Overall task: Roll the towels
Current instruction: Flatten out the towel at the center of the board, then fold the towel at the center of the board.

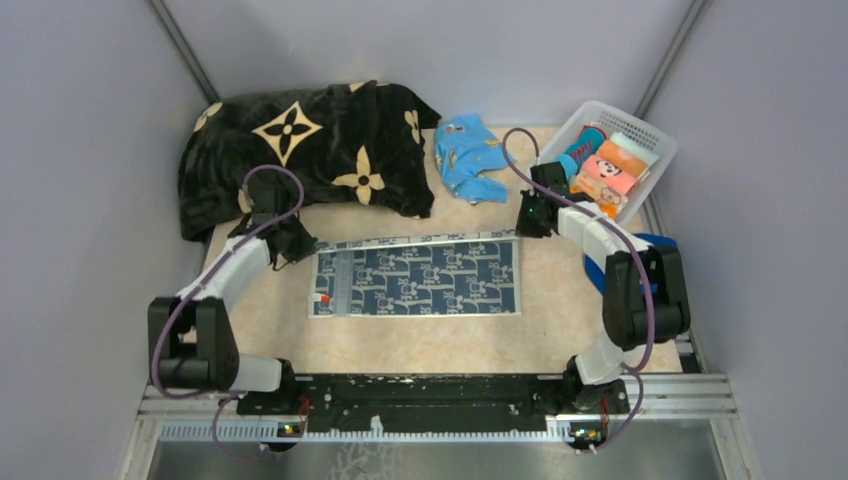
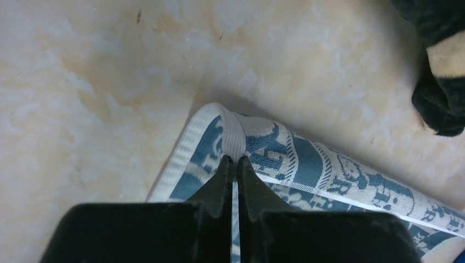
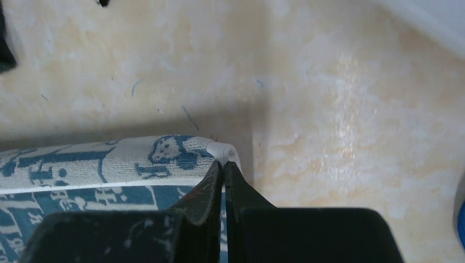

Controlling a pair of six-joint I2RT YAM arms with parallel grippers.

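The left arm (image 1: 225,275) and the right arm (image 1: 592,232) are built alike: white forearm shells between chunky black joint housings, each trailed by a looping purple cable (image 1: 272,168). The left gripper (image 2: 234,160) and right gripper (image 3: 222,164) end in matte black wedge fingers (the right pair scuffed, with reddish smears). A small green light (image 1: 527,212) glows on the right wrist.

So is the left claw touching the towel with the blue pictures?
Touching. The left wrist view shows the left gripper shut on a corner of the printed towel, with the white hem bunched up between its tips.
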